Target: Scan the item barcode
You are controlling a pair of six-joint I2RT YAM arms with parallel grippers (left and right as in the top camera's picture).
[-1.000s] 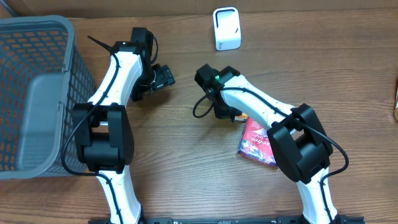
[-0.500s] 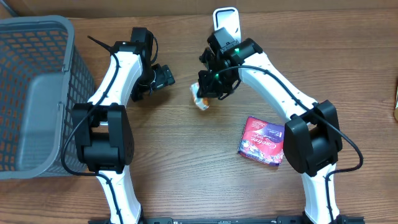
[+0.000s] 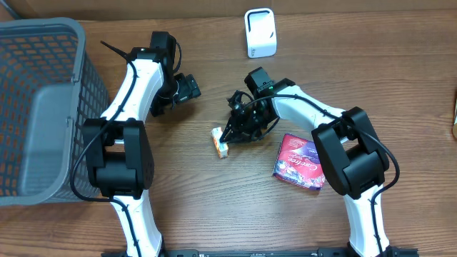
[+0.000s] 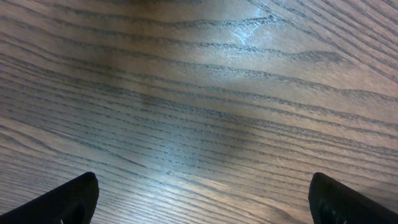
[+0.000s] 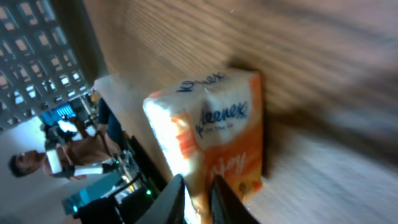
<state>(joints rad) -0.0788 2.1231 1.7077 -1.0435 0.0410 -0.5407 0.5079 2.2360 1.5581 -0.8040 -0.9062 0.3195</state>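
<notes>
Pincers are counted as two: the left pincer [image 3: 187, 88] and the right pincer [image 3: 230, 132], both over the wooden table [image 3: 214, 207]. One tissue pack [image 3: 220, 141], white and orange and printed Kleenex, is seen, together with one red packet [image 3: 298, 163], one white scanner [image 3: 260, 32] and one grey basket [image 3: 43, 57]. The tissue pack is tilted on edge over the table near its middle, at the tip of the right pincer, on the side towards the basket. The red packet lies on the other side of that arm, and the scanner stands well apart at the far edge. In the right wrist view the pack fills the middle of the picture directly ahead of the fingers [image 5: 174, 199], its lower edge reaching down to them. Those fingers are set close together with only a narrow gap between them; whether the pack's edge is pinched there or merely touched cannot be told. The left pincer is spread wide with nothing held, only bare table grain being seen between its fingertips [image 4: 68, 199], and it is placed well apart from the tissue pack.
</notes>
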